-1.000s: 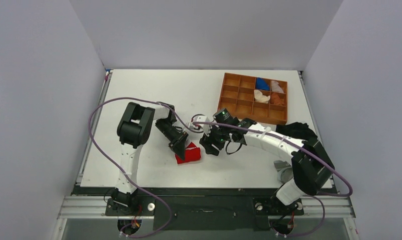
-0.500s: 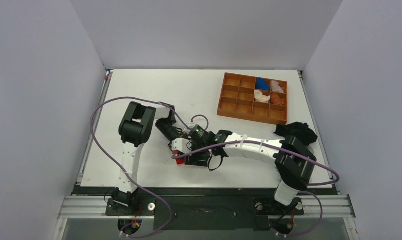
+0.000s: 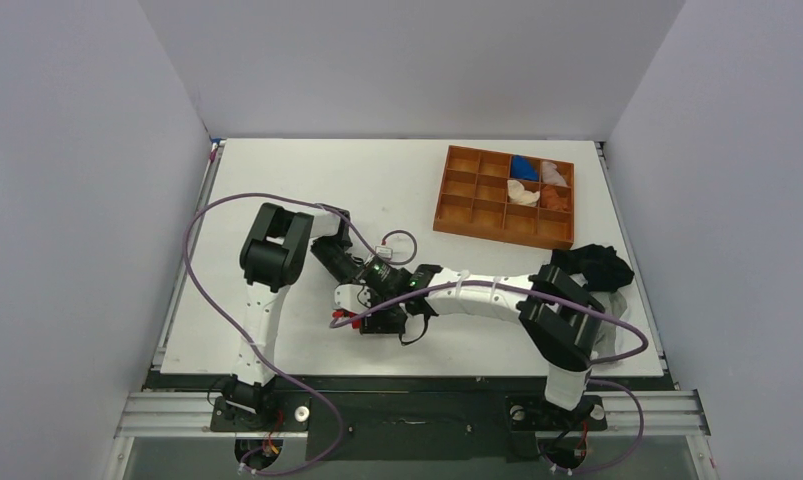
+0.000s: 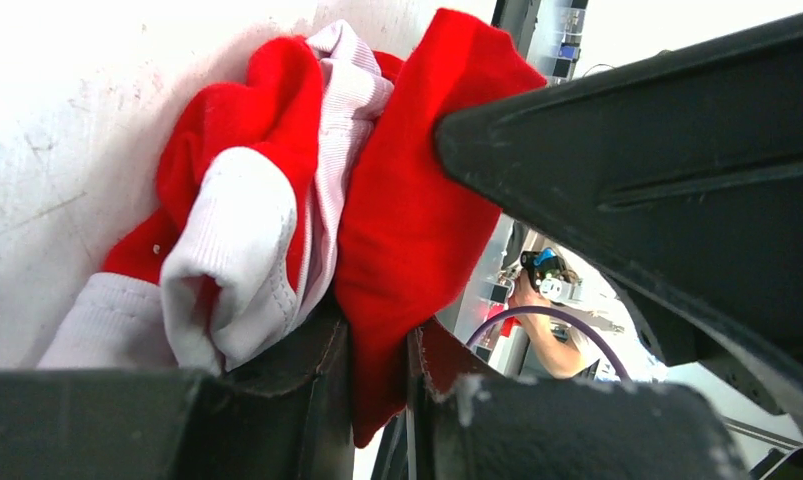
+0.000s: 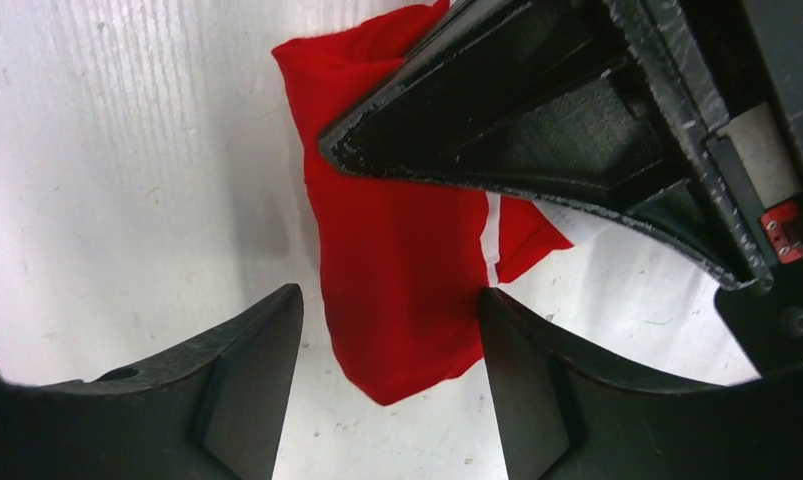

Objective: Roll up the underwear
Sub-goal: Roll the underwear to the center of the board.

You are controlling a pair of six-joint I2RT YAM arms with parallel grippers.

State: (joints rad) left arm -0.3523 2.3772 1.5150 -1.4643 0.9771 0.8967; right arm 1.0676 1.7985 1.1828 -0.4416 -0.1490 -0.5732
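Task item: bright red fabric underwear (image 5: 397, 250) with white trim, gathered into a narrow, bunched bundle.
Location: you find it on the white surface (image 3: 307, 190), near the front edge and left of centre, under the point where the two arms meet. From above, only a red sliver shows.
Left gripper (image 4: 377, 340): the jaws are almost pressed together and pinch the far end of the red bundle. Folded red and white layers bulge just beyond them.
Right gripper (image 5: 387, 300): the jaws are spread and stand on either side of the loose near end. They grip nothing.
Done: judge the garment folded narrow and one end gathered up. Several layers are stacked at the pinch.
Left to do: judge the roll unfinished. The near end lies flat and unwound, so expect to wind it in and release a compact roll.
Count, underwear: one.
Count, arms: two, both at the garment.
Count, tray: one brown divided wooden tray (image 3: 457, 205) at the far right.
Count, tray contents: four small fabric bundles (one blue, two pale, one orange) in its far right compartments.
Count, other garments: two crumpled garments, one black and one grey, at the right edge, well apart from the underwear.
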